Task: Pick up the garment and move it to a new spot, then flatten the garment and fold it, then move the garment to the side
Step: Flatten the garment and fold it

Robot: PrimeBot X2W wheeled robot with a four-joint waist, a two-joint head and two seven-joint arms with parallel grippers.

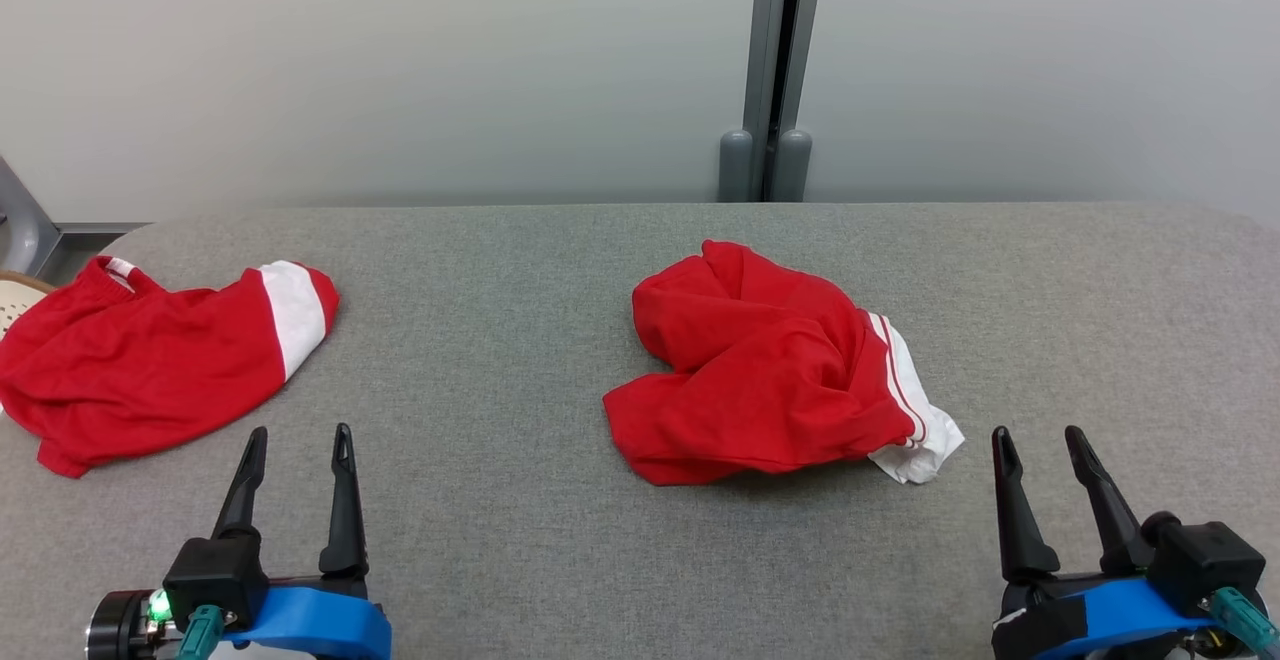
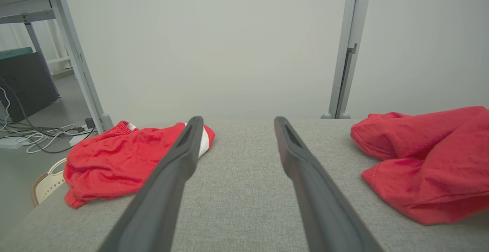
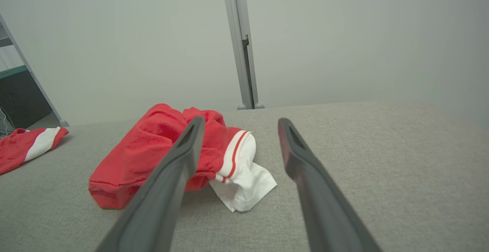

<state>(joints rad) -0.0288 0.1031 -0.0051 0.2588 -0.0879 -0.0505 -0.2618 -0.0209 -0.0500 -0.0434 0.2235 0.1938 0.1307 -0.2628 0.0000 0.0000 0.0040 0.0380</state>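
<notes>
Firstly, 1 red garment (image 1: 150,360) is lying at the left edge of the table (image 1: 480,340). Near it the left claw (image 1: 300,430) is standing wide, holding nothing. Mid-table, the crumpled garment (image 1: 770,370) is resting, its long axis running far-left to near-right, its white hem (image 1: 925,430) pointing toward the right claw (image 1: 1037,431), which is gaping empty close by and is probably the nearer arm.

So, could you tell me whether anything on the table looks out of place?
The left garment lies at the table's left edge and seems to overhang it; the middle garment is a crumpled heap. Nothing looks damaged.
</notes>
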